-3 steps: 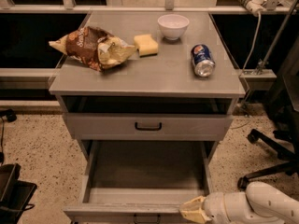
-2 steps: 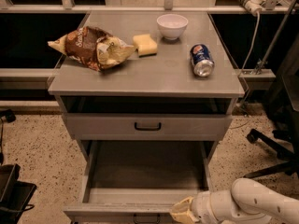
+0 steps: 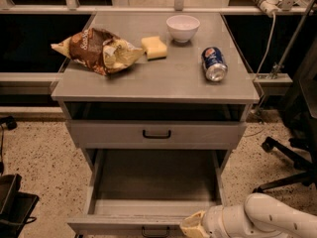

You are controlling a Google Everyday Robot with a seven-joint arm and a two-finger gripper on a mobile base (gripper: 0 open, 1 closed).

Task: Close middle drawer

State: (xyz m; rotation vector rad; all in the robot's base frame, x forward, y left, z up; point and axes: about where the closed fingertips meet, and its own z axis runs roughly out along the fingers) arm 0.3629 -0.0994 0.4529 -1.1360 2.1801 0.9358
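The middle drawer (image 3: pixel 153 175) is pulled far out of the grey cabinet, and its plain grey inside holds nothing. Its front panel (image 3: pixel 119 225) lies along the bottom edge of the view, with the small black handle (image 3: pixel 155 230) at its centre. My gripper (image 3: pixel 193 225), cream-tipped on a white arm, comes in from the bottom right. It sits at the drawer's front panel, just right of the handle. The lowest drawer is out of view.
The top drawer (image 3: pixel 114 133) above is shut. On the cabinet top (image 3: pixel 163 78) lie a chip bag (image 3: pixel 99 50), a yellow sponge (image 3: pixel 154 47), a white bowl (image 3: pixel 183 27) and a soda can (image 3: pixel 214 63). A black chair base (image 3: pixel 287 157) stands to the right, a black object (image 3: pixel 12 202) at lower left.
My gripper has moved a little left along the drawer's front panel, toward the handle. The drawer stays open by about the same amount.
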